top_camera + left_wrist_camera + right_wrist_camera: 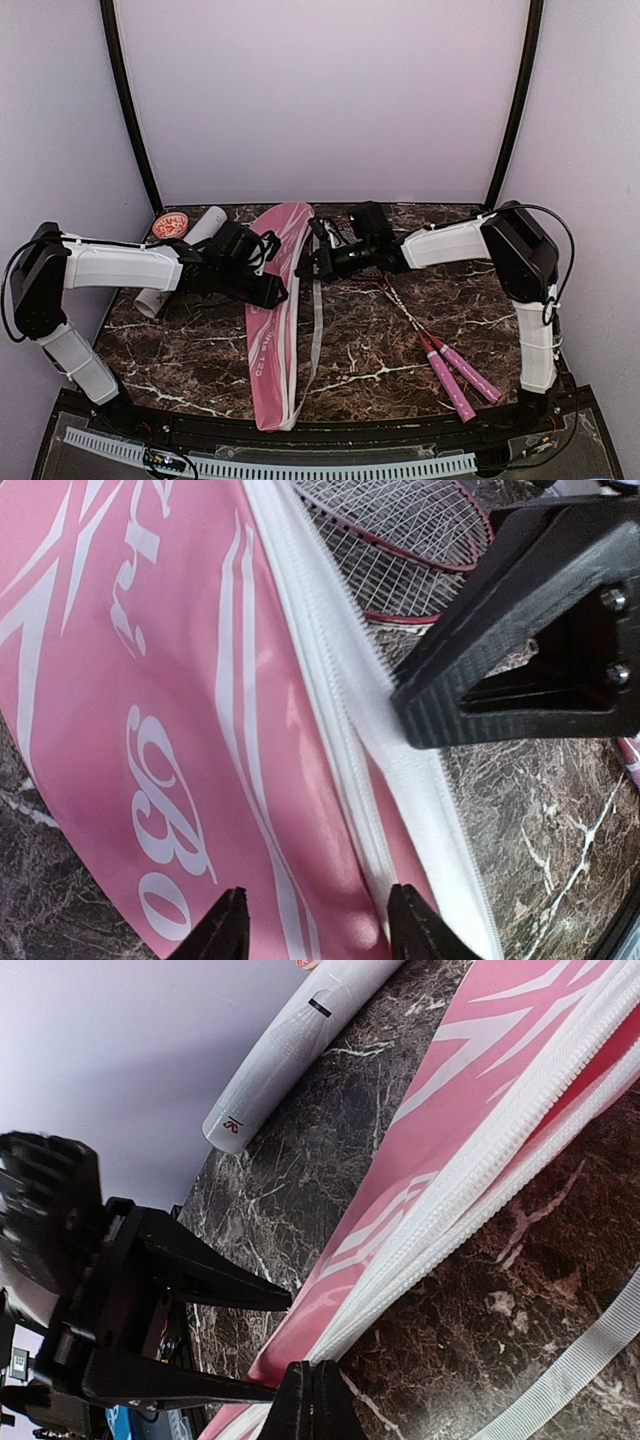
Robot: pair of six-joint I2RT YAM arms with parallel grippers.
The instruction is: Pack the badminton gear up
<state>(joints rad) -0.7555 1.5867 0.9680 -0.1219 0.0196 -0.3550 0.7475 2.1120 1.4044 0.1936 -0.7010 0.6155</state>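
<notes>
Both grippers met at the upper end of the pink bag on the marble table.

At far left, the white tube lay slantwise under the left arm, a round red disc beside it. Next, the left gripper hung over the bag's lettered face, fingers partly apart with nothing clamped. The bag lay lengthwise down the middle, its white zipper edge to the right. There the right gripper was closed, its tips at the zipper strip; whether it pinched fabric could not be told. To the right, the two rackets lay on the table, pink handles nearest the arm bases.
</notes>
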